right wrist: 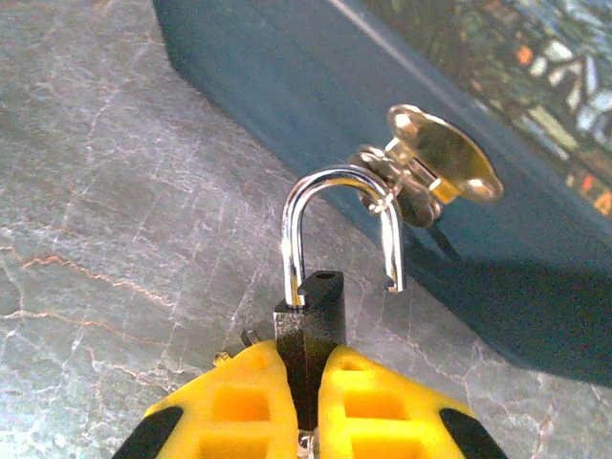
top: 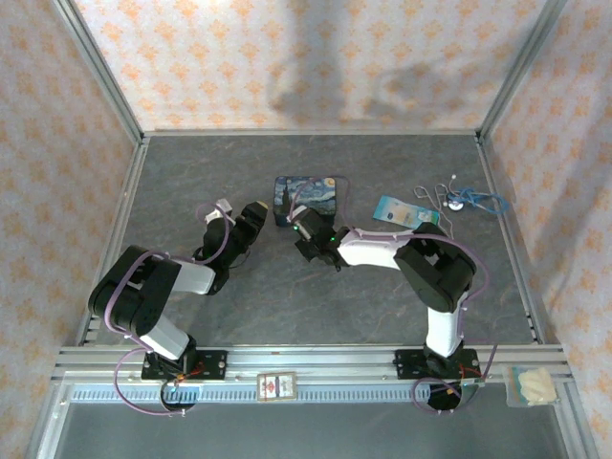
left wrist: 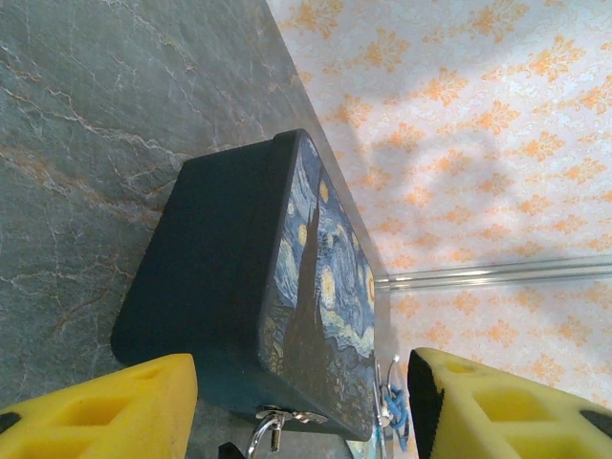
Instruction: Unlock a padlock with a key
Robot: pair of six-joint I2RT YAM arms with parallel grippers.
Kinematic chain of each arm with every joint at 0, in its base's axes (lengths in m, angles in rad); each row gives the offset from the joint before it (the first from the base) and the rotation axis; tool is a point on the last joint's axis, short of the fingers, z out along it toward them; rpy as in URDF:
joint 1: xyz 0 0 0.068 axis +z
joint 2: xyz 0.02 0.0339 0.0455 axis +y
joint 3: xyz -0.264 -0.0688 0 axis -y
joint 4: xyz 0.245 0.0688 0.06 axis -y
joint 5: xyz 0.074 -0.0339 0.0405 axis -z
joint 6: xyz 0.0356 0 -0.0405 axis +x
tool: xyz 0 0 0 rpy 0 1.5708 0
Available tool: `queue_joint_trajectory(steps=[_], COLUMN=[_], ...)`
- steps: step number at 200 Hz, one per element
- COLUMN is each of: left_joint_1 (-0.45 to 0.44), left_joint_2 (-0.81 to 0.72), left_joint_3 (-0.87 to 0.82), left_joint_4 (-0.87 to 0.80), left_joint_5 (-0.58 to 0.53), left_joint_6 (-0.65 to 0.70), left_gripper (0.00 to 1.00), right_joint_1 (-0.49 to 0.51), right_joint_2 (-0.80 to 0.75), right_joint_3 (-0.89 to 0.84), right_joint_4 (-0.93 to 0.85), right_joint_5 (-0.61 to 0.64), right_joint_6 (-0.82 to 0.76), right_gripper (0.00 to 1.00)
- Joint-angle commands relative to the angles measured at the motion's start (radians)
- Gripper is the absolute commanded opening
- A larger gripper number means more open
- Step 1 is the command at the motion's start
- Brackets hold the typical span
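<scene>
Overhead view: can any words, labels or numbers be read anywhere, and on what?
No text is legible.
Small white card with a red mark on the metal front rail: print too small to read.
Pale teal flat packet on the grey table: markings blurred.
Blue painted rectangular tin: a night-sky picture, no words visible.

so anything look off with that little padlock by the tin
Yes: the padlock has its shackle sprung open, one leg out of the body, the loop hooked through the brass clasp on the blue tin. The right tool is pinched on the body.
</scene>
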Motion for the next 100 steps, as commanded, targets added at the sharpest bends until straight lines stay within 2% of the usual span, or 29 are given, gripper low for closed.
queue_joint_trajectory(steps=[1, 52, 100], left_joint_1=[0.005, 0.006, 0.007], left_joint_2=[-0.006, -0.004, -0.001], left_joint_3=[-0.021, -0.037, -0.052], left_joint_4=[0.048, 0.079, 0.098], left_joint_5=[0.004, 0.011, 0.022], left_joint_6=[-0.002, -0.003, -0.008], left_gripper=[0.58, 0.58, 0.57], right_joint_1=[-0.021, -0.112, -0.14], right_joint_2=[-0.037, -0.07, 0.01], right_joint_3=[-0.036, -0.048, 0.061], right_joint_4=[-0.035, -0.028, -0.151], right_joint_5=[-0.145, -0.371, -0.478], right_joint_6=[-0.099, -0.198, -0.298], right_gripper=[0.0, 0.0, 0.0])
